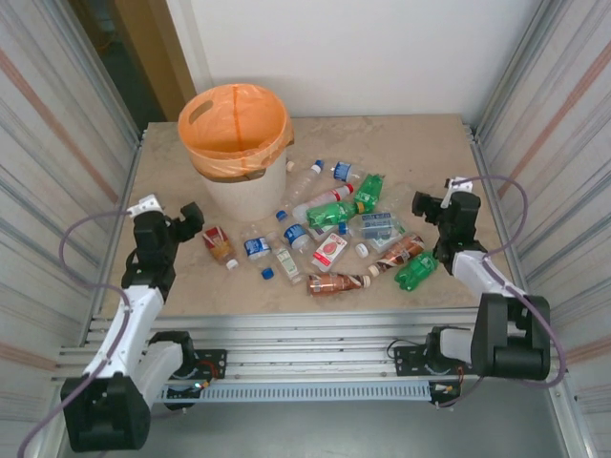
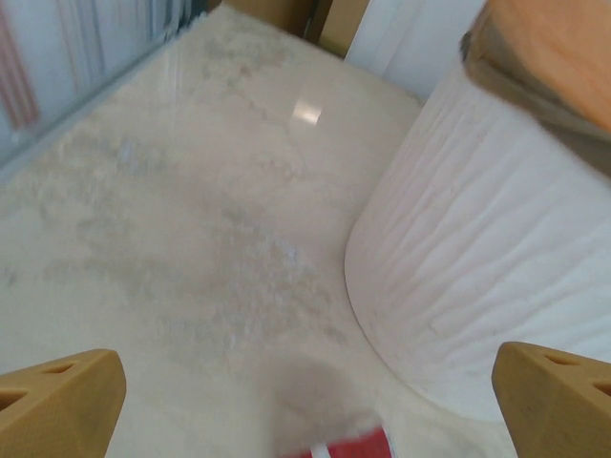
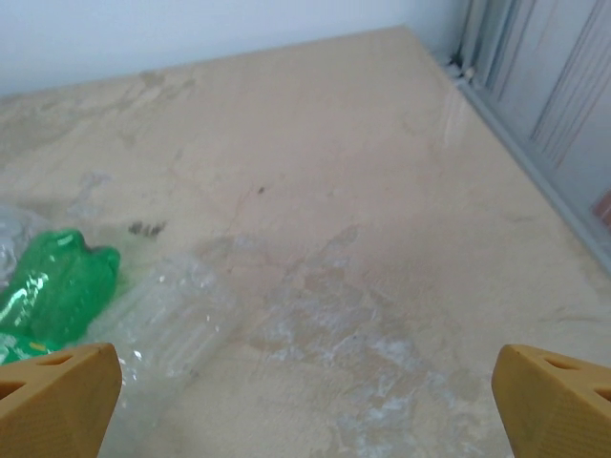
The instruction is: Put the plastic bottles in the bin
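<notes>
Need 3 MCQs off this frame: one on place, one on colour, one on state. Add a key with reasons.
1. Where on the table is the bin?
A. far left
B. near right
C. between the arm bases

2. What colour is the bin's bag?
A. blue
B. orange
C. black

3. How are the left gripper and right gripper?
A. both open, empty
B. left shut on a bottle
C. right shut on a bottle

Key:
1 A, it stands at the far side, left of the bottles.
2 B, the orange liner folds over the white wall.
3 A, the fingers stand wide apart in both wrist views, clamping nothing.
</notes>
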Robot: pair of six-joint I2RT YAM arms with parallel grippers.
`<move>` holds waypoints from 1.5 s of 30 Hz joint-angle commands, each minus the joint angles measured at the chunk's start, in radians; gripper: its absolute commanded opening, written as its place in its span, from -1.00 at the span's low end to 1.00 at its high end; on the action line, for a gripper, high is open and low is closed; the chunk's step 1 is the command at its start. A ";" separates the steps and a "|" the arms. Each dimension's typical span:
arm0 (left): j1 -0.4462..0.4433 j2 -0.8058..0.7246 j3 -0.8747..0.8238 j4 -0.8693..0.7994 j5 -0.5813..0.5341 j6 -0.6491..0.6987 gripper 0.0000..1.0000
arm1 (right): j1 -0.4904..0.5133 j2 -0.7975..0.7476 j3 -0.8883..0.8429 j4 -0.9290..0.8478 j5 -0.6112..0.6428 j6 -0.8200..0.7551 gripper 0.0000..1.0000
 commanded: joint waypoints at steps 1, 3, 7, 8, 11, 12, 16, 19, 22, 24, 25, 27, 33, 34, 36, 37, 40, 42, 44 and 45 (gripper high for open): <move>-0.038 -0.059 0.004 -0.265 0.021 -0.189 0.98 | -0.005 -0.067 0.068 -0.190 0.058 0.071 0.96; -0.076 -0.058 0.014 -0.313 0.013 -0.217 0.98 | -0.003 -0.090 0.084 -0.240 0.049 0.084 0.96; -0.187 0.001 0.041 -0.358 -0.036 -0.247 0.97 | -0.001 -0.129 0.117 -0.335 0.030 0.107 0.96; -0.216 0.019 0.044 -0.361 -0.054 -0.252 0.98 | 0.000 -0.137 0.125 -0.354 0.033 0.113 0.96; -0.285 0.088 0.051 -0.364 -0.112 -0.278 0.98 | -0.001 -0.164 0.144 -0.411 0.035 0.127 0.96; -0.294 0.112 0.054 -0.361 -0.118 -0.284 0.98 | 0.000 -0.173 0.149 -0.428 0.032 0.129 0.96; -0.297 0.185 0.061 -0.327 -0.104 -0.287 0.98 | 0.002 -0.205 0.158 -0.465 0.018 0.130 0.96; -0.299 0.226 0.065 -0.293 -0.096 -0.279 0.98 | 0.007 -0.226 0.148 -0.468 0.000 0.131 0.96; -0.298 0.270 0.075 -0.259 -0.108 -0.262 0.97 | 0.013 -0.247 0.133 -0.460 -0.015 0.132 0.96; -0.297 0.309 0.091 -0.248 -0.118 -0.253 0.97 | 0.019 -0.259 0.126 -0.456 -0.014 0.132 0.96; -0.294 0.326 0.096 -0.241 -0.119 -0.248 0.97 | 0.021 -0.261 0.125 -0.456 -0.014 0.133 0.96; -0.288 0.366 0.109 -0.224 -0.109 -0.243 0.97 | 0.027 -0.262 0.125 -0.457 -0.016 0.129 0.96; -0.272 0.477 0.147 -0.200 -0.088 -0.240 0.96 | 0.043 -0.273 0.127 -0.459 -0.007 0.124 0.96; -0.271 0.493 0.153 -0.199 -0.086 -0.239 0.94 | 0.046 -0.273 0.126 -0.459 -0.005 0.122 0.96; -0.266 0.525 0.168 -0.203 -0.087 -0.244 0.89 | 0.049 -0.277 0.126 -0.462 -0.003 0.122 0.96; -0.262 0.536 0.169 -0.201 -0.086 -0.247 0.88 | 0.052 -0.279 0.126 -0.462 -0.003 0.121 0.96; -0.251 0.563 0.171 -0.196 -0.080 -0.256 0.81 | 0.059 -0.281 0.129 -0.468 0.000 0.118 0.96; -0.246 0.576 0.171 -0.196 -0.078 -0.258 0.77 | 0.064 -0.283 0.134 -0.472 0.005 0.115 0.96; -0.240 0.588 0.171 -0.197 -0.078 -0.260 0.68 | 0.066 -0.286 0.140 -0.475 0.011 0.113 0.96; -0.237 0.593 0.172 -0.198 -0.081 -0.260 0.65 | 0.067 -0.284 0.140 -0.475 0.012 0.112 0.96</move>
